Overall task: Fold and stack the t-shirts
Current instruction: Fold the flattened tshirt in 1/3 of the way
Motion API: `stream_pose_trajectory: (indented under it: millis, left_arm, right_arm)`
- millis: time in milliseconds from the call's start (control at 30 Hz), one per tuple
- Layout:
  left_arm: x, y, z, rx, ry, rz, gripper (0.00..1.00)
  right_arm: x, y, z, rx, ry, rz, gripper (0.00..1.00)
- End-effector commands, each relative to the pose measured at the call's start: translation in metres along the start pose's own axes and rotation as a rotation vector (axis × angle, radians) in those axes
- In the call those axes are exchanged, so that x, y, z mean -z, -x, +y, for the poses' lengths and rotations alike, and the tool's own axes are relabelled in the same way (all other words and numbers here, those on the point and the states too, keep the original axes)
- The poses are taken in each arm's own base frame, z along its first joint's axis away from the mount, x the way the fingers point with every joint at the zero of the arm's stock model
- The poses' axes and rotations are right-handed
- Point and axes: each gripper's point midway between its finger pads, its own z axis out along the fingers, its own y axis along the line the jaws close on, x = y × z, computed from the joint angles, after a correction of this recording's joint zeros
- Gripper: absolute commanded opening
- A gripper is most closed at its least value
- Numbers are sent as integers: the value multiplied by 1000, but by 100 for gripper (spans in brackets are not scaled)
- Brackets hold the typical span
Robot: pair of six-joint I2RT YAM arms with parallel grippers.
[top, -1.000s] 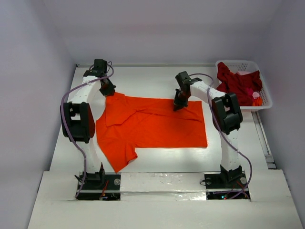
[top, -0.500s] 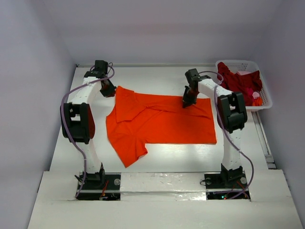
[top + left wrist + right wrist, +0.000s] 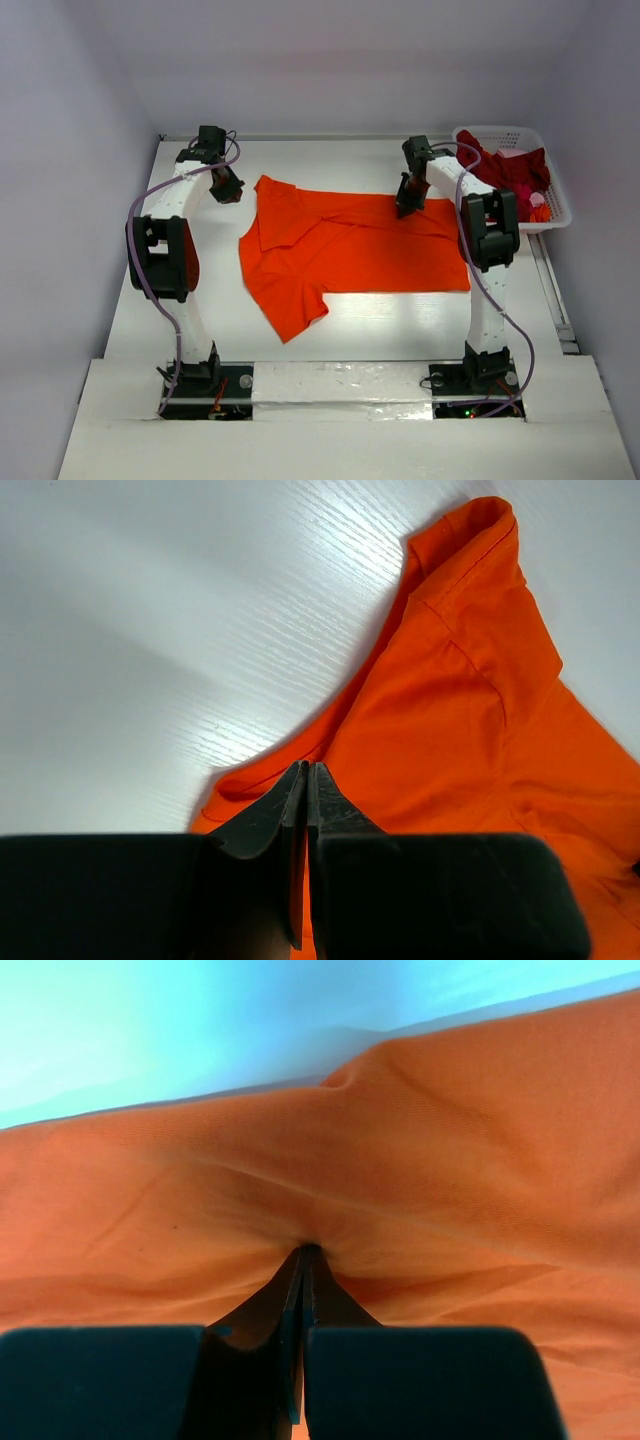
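Basket (image 3: 505,130) w/ crimson shirt (image 3: 500,175) near R gripper (image 3: 406,208) pinching orange shirt (image 3: 360,250); L gripper (image 3: 233,192) closed.

A white table (image 3: 330,335) is filling the floor of the booth, and its faint wood grain is catching a broad streak of light in the left wrist view (image 3: 150,630). A white plastic lattice basket (image 3: 497,130) is sitting at the table's far right corner, close beside the right wall. A small pink and orange scrap (image 3: 536,205) is showing inside the basket near its right side, too small to identify. Pale plain walls (image 3: 330,60) are enclosing the table on three sides. A glossy white strip (image 3: 340,382) is running across the near edge, and a thin grey rail (image 3: 553,295) is lining the table's right side
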Motion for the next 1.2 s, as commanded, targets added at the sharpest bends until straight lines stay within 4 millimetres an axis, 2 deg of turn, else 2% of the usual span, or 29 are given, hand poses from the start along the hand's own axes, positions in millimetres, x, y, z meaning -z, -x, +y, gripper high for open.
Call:
stream_pose_trajectory:
  millis: [0, 133, 433, 700, 800, 967, 1000, 1133, 1167]
  left_arm:
    - [24, 8, -6, -8, -38, -45, 0]
    - [24, 7, -5, -12, -36, -43, 0]
    - [22, 2, -7, -15, -39, -37, 0]
    - [29, -1, -3, -17, -39, -39, 0]
    - [40, -3, -1, -17, -39, -65, 0]
    - [72, 6, 3, -4, -46, -136, 0]
    - [84, 10, 3, 1, -52, -166, 0]
    - [110, 17, 6, 14, -77, -236, 0]
    - [111, 16, 7, 16, -79, -243, 0]
  right_arm:
    - [-2, 13, -5, 15, -35, -17, 0]
    - [-5, 23, -6, -9, -23, -6, 0]
    - [-6, 21, -4, -4, -12, 6, 0]
    - [-6, 22, -5, -25, 24, 29, 0]
    - [-3, 22, -4, -28, 27, 24, 0]
    - [-1, 23, -2, -23, 43, 16, 0]
    - [0, 22, -2, -23, 44, 18, 0]
    - [2, 24, 3, -21, 68, 18, 0]
    - [4, 25, 5, -21, 79, 12, 0]
